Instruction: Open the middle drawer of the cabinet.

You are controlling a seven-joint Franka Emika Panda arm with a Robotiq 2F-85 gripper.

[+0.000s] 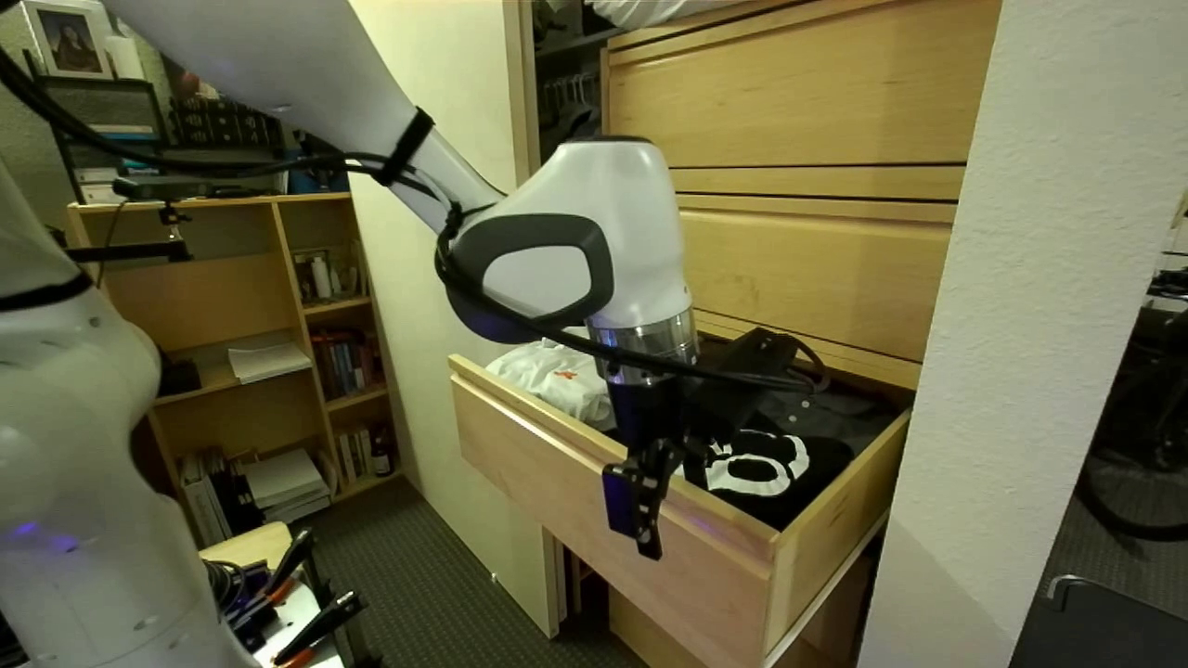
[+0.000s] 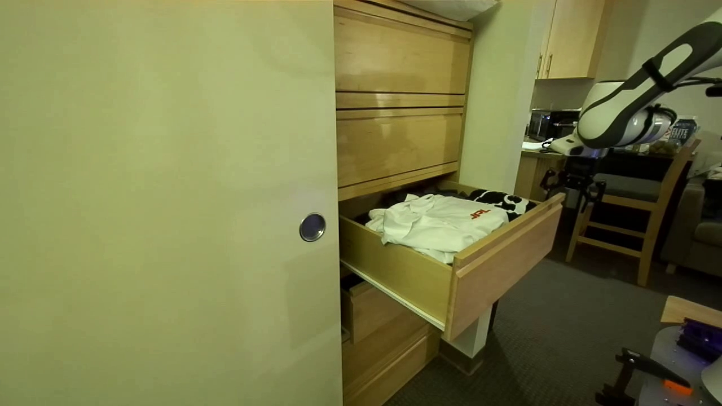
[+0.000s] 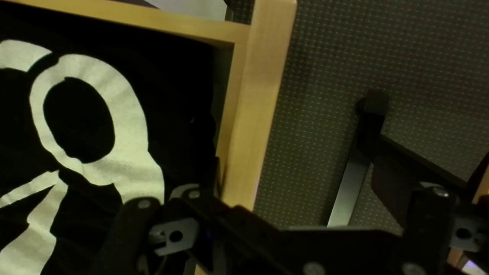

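The gripper (image 2: 569, 192) hangs with its fingers (image 3: 393, 194) spread wide apart; in the wrist view it comes in from six o'clock, and the front edge of the middle drawer (image 2: 505, 265) runs from twelve o'clock down between the fingers, with floor (image 3: 324, 57) at two o'clock and a black cloth with a white print (image 3: 88, 118) at nine; whether the finger over the dark cloth touches the wood cannot be told. In an exterior view the drawer stands well out of the cabinet (image 2: 400, 141) at four o'clock; a white shirt (image 2: 434, 220) lies in it beside the black cloth; a lower drawer (image 2: 378, 310) sticks out beneath; a pale door (image 2: 169, 169) at nine o'clock hides part of the cabinet; a chair (image 2: 632, 189) shows behind the gripper at three; a clamp (image 2: 648, 365) is at four. In an exterior view a wall post (image 1: 1030, 306) at three o'clock stands just beside the drawer; the arm (image 1: 594, 195) hides part of the shirt; a bookshelf (image 1: 204, 297) stands at nine.
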